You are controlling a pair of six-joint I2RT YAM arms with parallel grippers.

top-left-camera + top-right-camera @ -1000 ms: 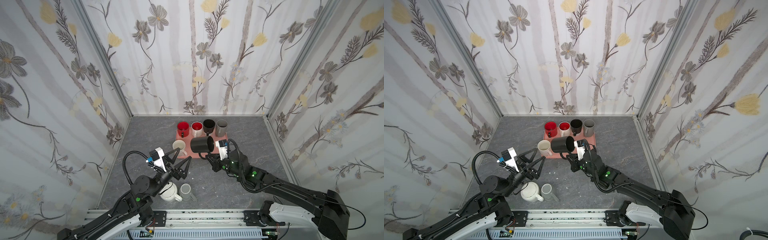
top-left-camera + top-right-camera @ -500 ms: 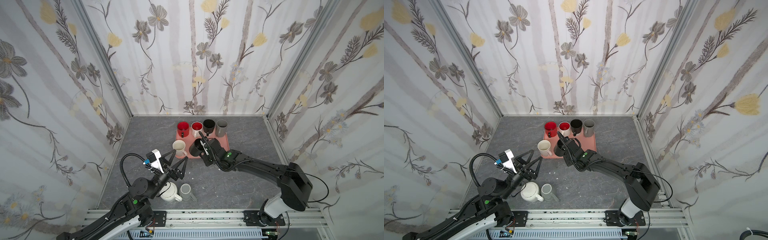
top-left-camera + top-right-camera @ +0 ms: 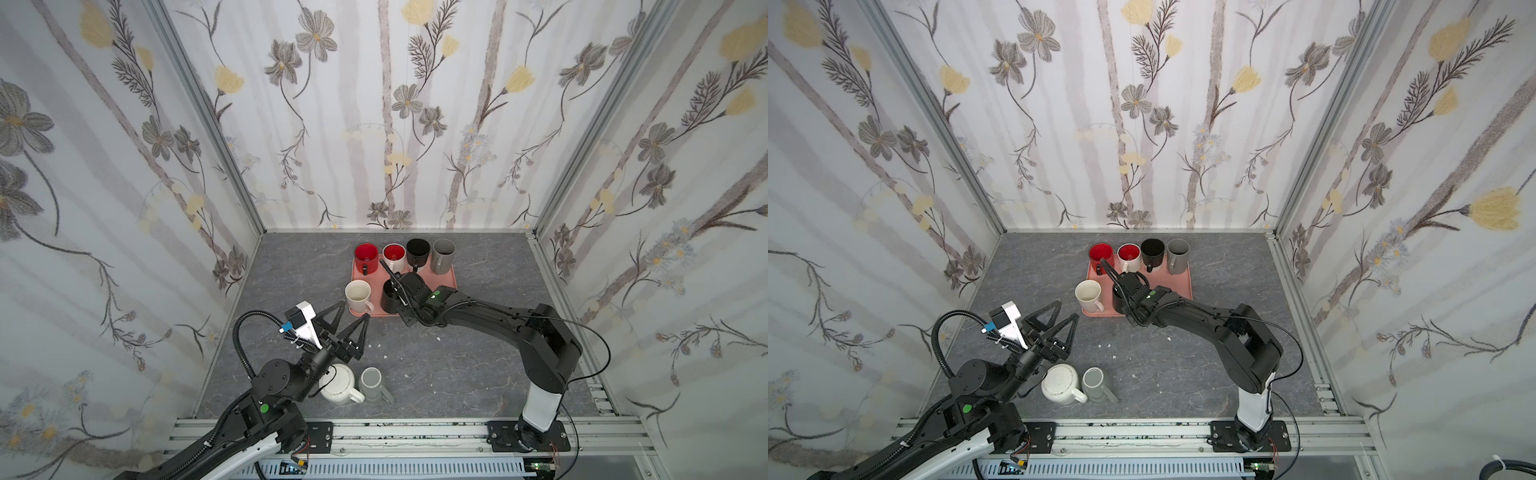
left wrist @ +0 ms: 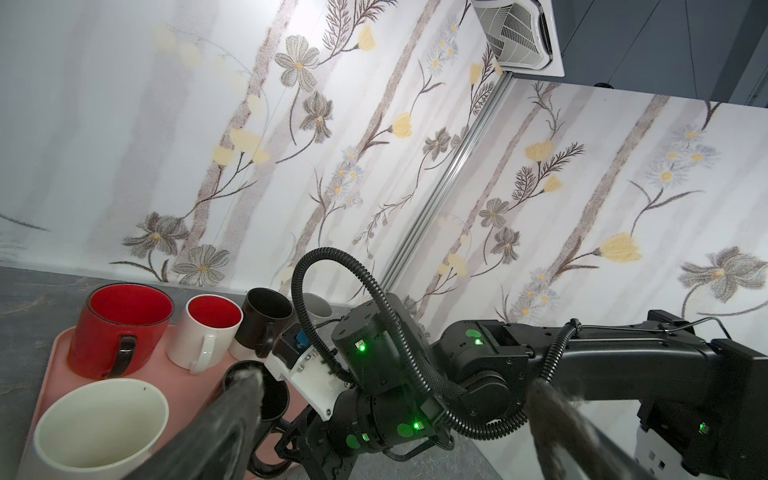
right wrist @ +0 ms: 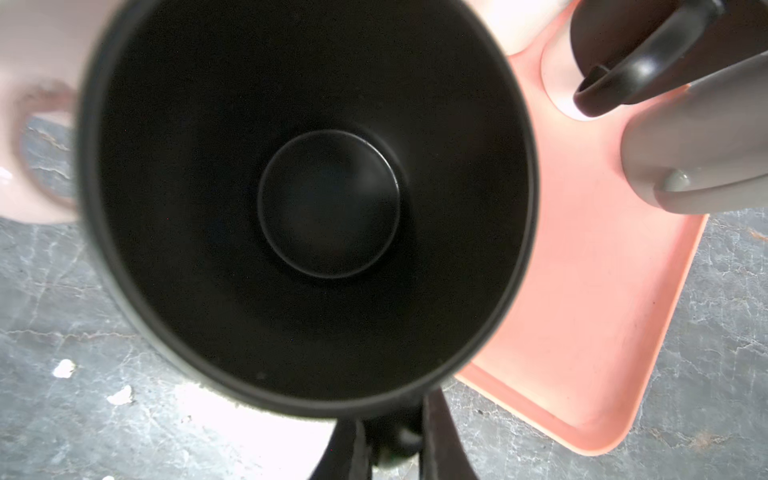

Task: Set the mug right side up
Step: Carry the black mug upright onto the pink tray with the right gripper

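Observation:
The black mug (image 3: 390,296) (image 3: 1120,300) stands mouth up at the front edge of the pink tray (image 3: 441,281) (image 3: 1178,286). My right gripper (image 3: 402,308) (image 3: 1133,311) is shut on its handle. In the right wrist view the mug's dark inside (image 5: 307,199) fills the frame, and the handle (image 5: 395,440) sits between the two fingers of the right gripper (image 5: 392,455). My left gripper (image 3: 354,311) (image 3: 1068,311) (image 4: 395,392) hangs open and empty above the table, in front of the tray and to its left.
Four upright mugs line the tray's back: red (image 3: 366,253), white with red inside (image 3: 394,254), black (image 3: 417,251), grey (image 3: 443,254). A cream mug (image 3: 358,293) stands at the tray's front left. A white upturned mug (image 3: 338,383) and a grey mug (image 3: 370,380) sit near the front edge.
The right gripper has carried the black mug from raised and lying sideways down to the tray's front, turning its mouth upward. The left gripper has barely moved.

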